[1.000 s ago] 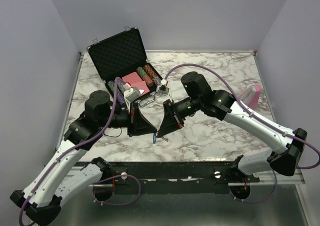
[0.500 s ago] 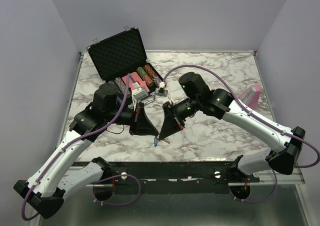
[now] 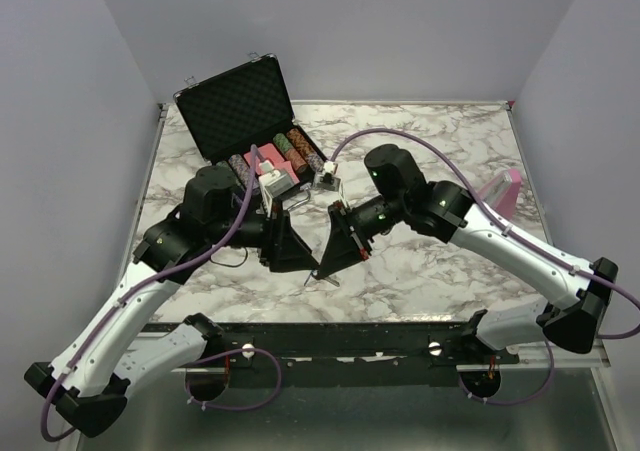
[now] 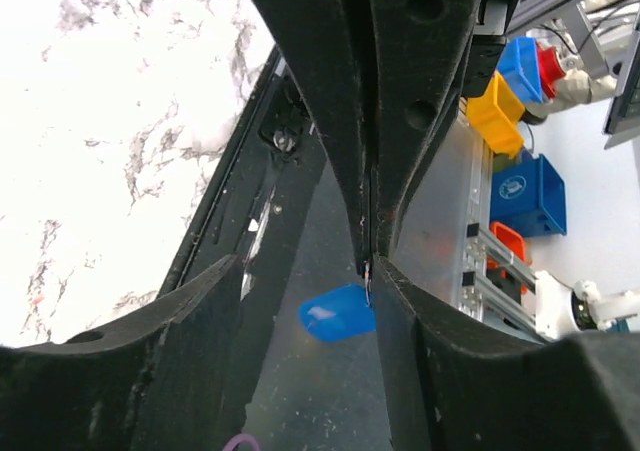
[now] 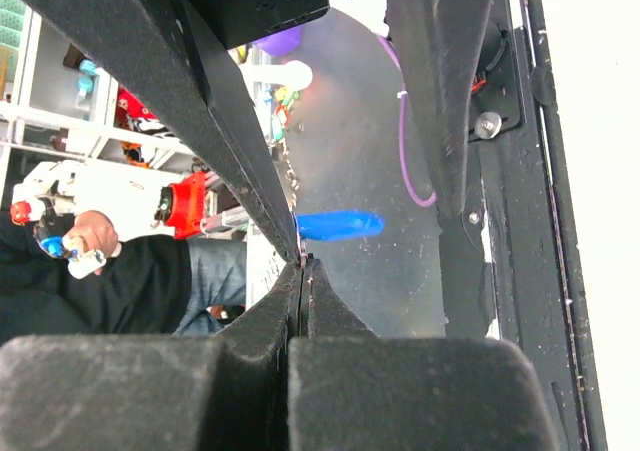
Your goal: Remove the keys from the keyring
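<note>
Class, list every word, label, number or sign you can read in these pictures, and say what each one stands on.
No text can be read in any view.
Large blue bin, left wrist view: a white mark on its front, too blurred to read.
Poker chips in the black case, top view: any markings are too small to read.

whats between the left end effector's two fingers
In the left wrist view, the right end effector, shut on the tiny silvery keys, whose bright blue piece hangs beside its tip.
</note>
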You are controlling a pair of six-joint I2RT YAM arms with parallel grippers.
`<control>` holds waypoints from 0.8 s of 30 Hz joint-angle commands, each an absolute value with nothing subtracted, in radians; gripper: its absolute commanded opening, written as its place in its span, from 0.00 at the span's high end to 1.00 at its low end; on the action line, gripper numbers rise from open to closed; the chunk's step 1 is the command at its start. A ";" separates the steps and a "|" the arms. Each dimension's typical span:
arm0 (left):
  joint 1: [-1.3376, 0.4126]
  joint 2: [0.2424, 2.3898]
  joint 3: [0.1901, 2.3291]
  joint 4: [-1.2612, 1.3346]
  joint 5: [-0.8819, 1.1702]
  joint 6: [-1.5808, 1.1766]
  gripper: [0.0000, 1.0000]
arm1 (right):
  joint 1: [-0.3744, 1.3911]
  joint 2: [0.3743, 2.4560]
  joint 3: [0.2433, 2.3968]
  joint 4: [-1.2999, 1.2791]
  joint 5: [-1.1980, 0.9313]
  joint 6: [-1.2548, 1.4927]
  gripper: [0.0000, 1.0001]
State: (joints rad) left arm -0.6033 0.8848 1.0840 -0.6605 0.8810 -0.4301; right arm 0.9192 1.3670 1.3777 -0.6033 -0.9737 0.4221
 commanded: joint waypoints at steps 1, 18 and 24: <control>-0.603 0.828 1.132 -0.657 0.648 -0.491 0.35 | 0.930 1.313 1.330 -0.496 -0.973 0.480 0.99; -0.604 0.339 0.787 -0.345 0.229 -0.842 0.40 | 0.930 1.256 1.201 -0.173 -0.788 0.784 0.99; -0.606 0.304 0.718 -0.230 0.250 -0.891 0.41 | 0.931 1.269 1.221 -0.144 -0.773 0.815 0.99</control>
